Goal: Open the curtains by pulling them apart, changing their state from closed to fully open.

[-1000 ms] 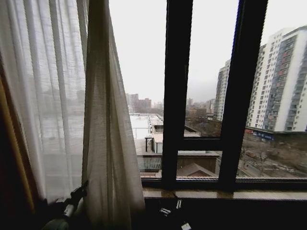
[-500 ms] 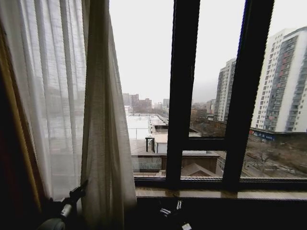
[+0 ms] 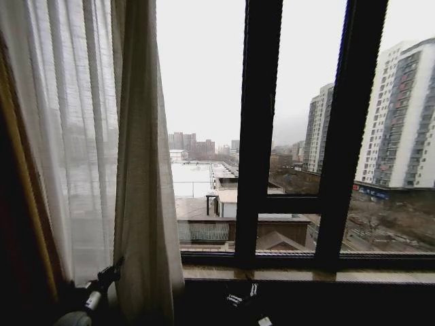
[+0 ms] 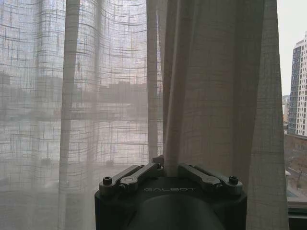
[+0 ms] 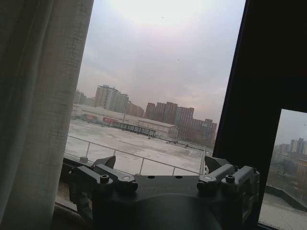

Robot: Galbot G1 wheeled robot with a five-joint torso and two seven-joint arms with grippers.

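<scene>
The curtains (image 3: 139, 204) have bunched further left. My left gripper (image 4: 165, 165) has its jaws clenched on the fold; right gripper (image 5: 160, 167) idle, jaws released. I'd keep the pull level.

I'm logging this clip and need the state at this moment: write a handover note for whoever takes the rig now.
Left gripper: shut on a bunched fold of the curtains, low near the sill, at the window's left.
Right gripper: open, holding nothing, facing bare glass beside the curtain edge.
Done: the gathered sheer fabric hangs at the left; the middle and right panes between the window frame bars are uncovered.
Left: the left pane is covered by the spread sheer panel; it needs pulling further aside.
</scene>
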